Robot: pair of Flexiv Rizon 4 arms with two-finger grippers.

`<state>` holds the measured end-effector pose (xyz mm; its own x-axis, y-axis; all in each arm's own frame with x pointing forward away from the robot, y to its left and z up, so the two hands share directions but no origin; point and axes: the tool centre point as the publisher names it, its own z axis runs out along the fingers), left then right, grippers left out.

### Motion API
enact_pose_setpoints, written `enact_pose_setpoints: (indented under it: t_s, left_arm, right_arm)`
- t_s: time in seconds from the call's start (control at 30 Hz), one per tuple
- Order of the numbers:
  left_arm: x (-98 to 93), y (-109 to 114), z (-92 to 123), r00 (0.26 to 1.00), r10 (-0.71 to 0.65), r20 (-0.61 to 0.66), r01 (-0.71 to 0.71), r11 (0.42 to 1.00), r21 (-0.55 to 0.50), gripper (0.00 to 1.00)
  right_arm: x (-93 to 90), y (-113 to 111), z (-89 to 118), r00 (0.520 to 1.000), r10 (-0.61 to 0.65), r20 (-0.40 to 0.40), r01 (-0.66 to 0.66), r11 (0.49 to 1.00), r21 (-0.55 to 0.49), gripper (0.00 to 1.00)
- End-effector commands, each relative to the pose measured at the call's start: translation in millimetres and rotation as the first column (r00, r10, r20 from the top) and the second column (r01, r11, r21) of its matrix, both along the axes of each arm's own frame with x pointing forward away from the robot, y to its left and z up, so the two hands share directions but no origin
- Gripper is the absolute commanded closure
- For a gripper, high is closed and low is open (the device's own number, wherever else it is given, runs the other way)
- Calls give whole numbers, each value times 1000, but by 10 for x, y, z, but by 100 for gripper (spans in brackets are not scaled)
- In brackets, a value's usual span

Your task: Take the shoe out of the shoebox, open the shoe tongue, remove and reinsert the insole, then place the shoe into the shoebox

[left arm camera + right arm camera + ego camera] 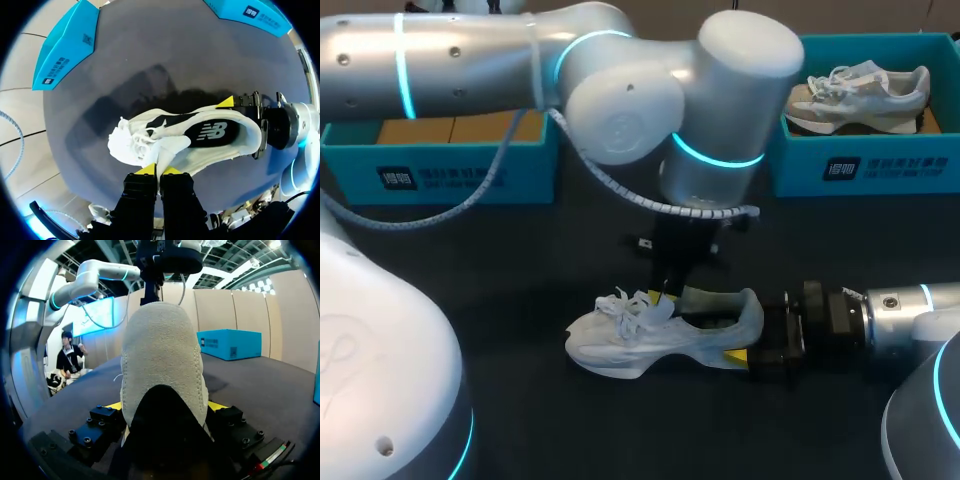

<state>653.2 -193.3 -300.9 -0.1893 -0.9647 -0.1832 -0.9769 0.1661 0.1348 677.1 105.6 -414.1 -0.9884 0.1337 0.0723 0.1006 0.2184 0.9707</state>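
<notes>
A white shoe [655, 335] stands upright on the black table, toe to the left. Its dark insole [210, 132] lies inside and shows through the opening. My left gripper [665, 292] comes down from above onto the laced part, and its yellow tips [145, 170] are pressed together on the white tongue [167, 150]. At the heel [162, 355], my right gripper [748, 342] grips the shoe from both sides. Its yellow fingertips [114, 405] stand wide apart against the heel's flanks.
A blue shoebox [450, 165] stands at the back left. A second blue box [865, 165] at the back right holds another pale shoe [860, 95]. My left arm [620, 90] spans the middle of the table above the shoe.
</notes>
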Motion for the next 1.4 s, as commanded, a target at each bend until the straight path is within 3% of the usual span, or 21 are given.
enact_pose_setpoints:
  t_s: [0.03,0.7,1.0,1.4]
  left_arm:
    - [-82,181,64,1000,28,14,-24,979,-204,100]
    - [-117,626,-97,991,121,53,-78,859,-506,100]
    - [-101,765,-304,993,110,50,-62,819,-570,100]
    - [-45,913,-599,992,124,2,-102,824,-557,100]
  right_arm:
    - [-4,16,11,1000,-3,-1,3,1000,-4,100]
    - [-4,16,11,1000,-3,-1,3,1000,-4,100]
    - [-4,16,11,1000,-3,-1,3,1000,-4,100]
    - [-4,16,11,1000,-3,-1,3,1000,-4,100]
